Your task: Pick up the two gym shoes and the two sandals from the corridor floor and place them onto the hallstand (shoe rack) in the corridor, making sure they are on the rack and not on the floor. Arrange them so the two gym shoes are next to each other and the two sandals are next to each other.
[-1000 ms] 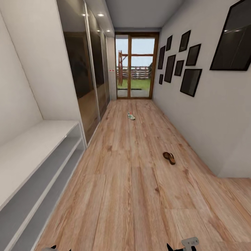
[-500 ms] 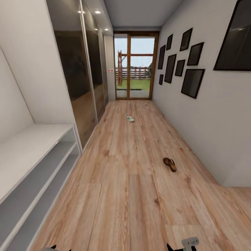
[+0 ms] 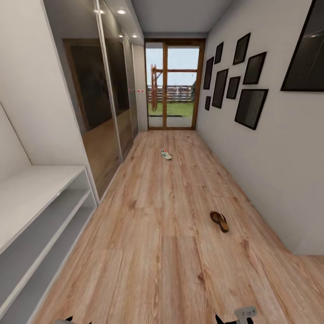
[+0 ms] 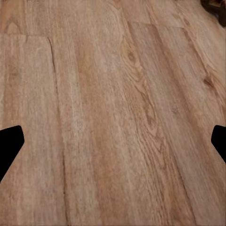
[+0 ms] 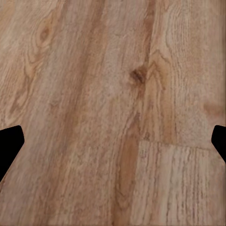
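Clearly this is the approach step: both sets of jaws stand open over bare floor (image 3: 171, 252), holding nothing. Next, close on the near sandal (image 3: 219, 221); one sneaker (image 3: 166, 155) lies farther off, the rack (image 3: 40, 211) alongside.

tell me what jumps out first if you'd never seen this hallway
A brown sandal lies alone on the wood floor, toward the right wall, and a white gym shoe lies farther down the corridor near the middle. The glass door at the far end is bright with grass outside. The pale shoe rack stands along the left wall.
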### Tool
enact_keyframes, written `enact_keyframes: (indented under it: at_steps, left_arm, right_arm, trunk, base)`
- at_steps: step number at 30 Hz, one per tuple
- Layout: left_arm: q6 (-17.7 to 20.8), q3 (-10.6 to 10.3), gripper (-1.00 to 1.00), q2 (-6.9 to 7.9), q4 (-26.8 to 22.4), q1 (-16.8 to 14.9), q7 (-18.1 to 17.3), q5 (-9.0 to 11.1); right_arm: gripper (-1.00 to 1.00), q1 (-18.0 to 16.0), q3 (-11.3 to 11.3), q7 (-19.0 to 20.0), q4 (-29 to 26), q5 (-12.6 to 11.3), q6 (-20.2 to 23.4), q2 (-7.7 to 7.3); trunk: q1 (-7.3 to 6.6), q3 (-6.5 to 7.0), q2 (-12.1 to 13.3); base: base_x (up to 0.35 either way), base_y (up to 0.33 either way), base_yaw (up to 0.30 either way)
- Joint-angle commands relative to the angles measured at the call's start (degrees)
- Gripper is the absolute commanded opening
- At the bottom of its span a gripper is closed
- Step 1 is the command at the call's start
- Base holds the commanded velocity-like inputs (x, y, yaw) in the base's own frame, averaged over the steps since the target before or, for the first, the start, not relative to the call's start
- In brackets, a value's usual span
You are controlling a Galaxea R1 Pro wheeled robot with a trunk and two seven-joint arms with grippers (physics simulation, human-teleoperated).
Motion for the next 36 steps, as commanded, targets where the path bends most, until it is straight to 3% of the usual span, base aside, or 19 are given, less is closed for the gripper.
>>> enact_keyframes:
  at_steps: [1,36]
  left_arm:
    - [-0.16,0.33,1.0,-0.03,0.04,-0.05,-0.37,-0.18]
    - [-0.16,0.3,1.0,-0.03,0.05,-0.05,-0.37,-0.17]
  right_arm:
    - [1.0,-0.04,0.37,0.23,0.05,-0.5,-0.14,-0.02]
    - [1.0,-0.04,0.34,0.23,0.05,-0.51,-0.14,-0.04]
  trunk:
    - [0.02,-0.05,-0.02]
    - [0.02,-0.05,-0.02]
  base:
    - [0.314,-0.123,0.0]
    - [0.305,-0.132,0.0]
